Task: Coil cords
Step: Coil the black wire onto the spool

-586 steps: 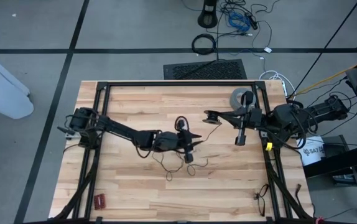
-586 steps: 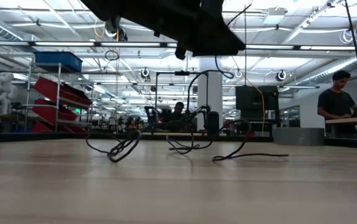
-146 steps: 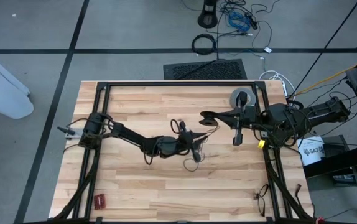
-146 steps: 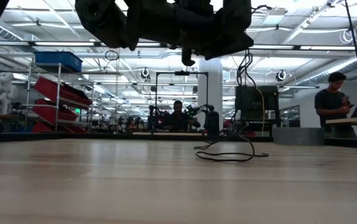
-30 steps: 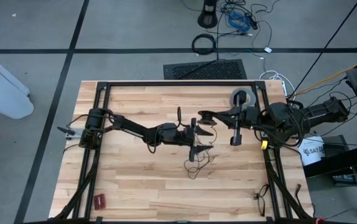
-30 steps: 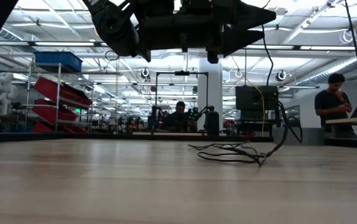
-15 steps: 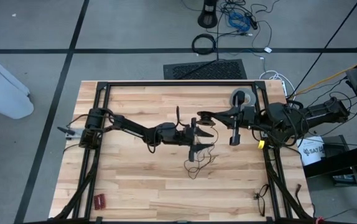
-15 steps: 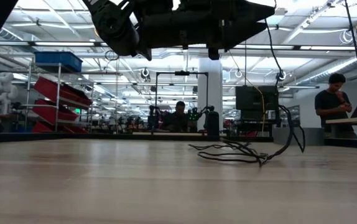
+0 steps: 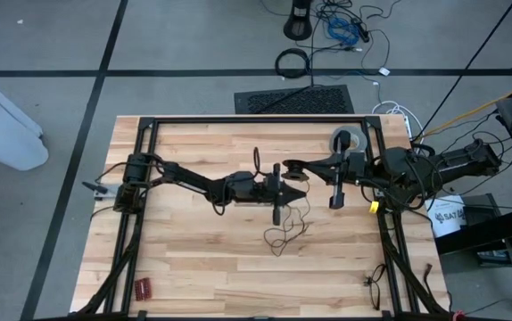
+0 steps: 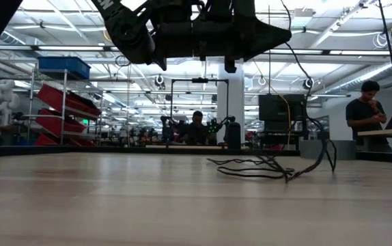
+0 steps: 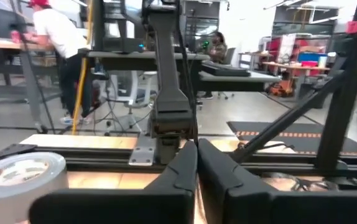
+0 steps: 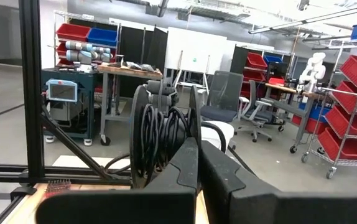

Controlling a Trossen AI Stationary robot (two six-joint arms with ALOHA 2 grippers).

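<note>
Cord lay in loose tangle mid-table, one strand rising toward arms. I watched left gripper, spread a second ago, press together just above it; pinch on strand not confirmed. Right gripper stayed clamped near table's far edge. Next loop likely.

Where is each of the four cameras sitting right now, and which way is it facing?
High view: above the table, looking straight down; shows both arms, left gripper meeting right gripper at mid-table, loose cord below them.
Low view: at table-top height, looking level into the room; arms overhead, cord on the wood.
Left wrist view: on the left arm, facing the tape roll; its own shut fingers show.
Right wrist view: on the right arm; its shut fingers and coiled black cord.
Shared: high and low views both show the loose cord.
</note>
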